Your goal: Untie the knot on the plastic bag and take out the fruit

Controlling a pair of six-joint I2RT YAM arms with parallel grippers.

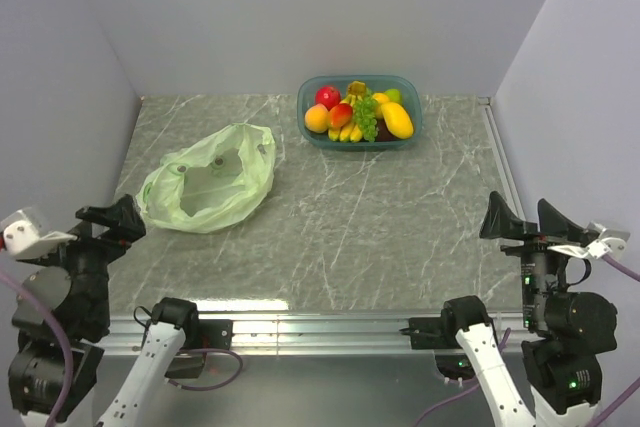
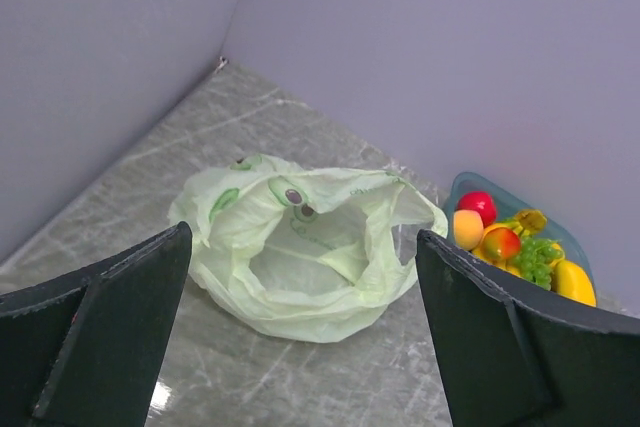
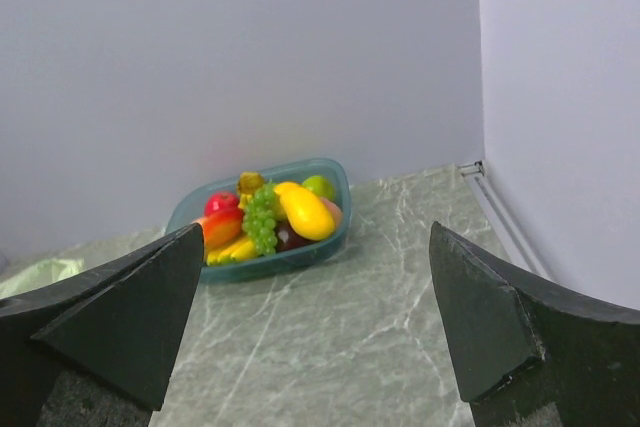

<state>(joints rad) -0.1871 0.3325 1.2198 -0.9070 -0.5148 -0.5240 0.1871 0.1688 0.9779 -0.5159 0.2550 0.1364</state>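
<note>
The pale green plastic bag (image 1: 210, 177) lies slack on the table's left side, and its mouth gapes open in the left wrist view (image 2: 310, 247). No knot shows and no fruit shows inside it. The fruit sits in the teal bowl (image 1: 412, 130): a banana bunch (image 1: 347, 132), green grapes (image 1: 366, 117), a red-orange mango (image 1: 340, 113), an orange round fruit (image 1: 317, 119) and a yellow fruit (image 1: 397, 119). My left gripper (image 1: 110, 221) is open and empty, well short of the bag. My right gripper (image 1: 523, 219) is open and empty, far from the bowl (image 3: 338, 183).
A red apple (image 1: 327, 96) and a small green fruit (image 1: 393, 95) also lie in the bowl. Grey walls close the table at the back and both sides. A metal rail (image 1: 320, 329) runs along the near edge.
</note>
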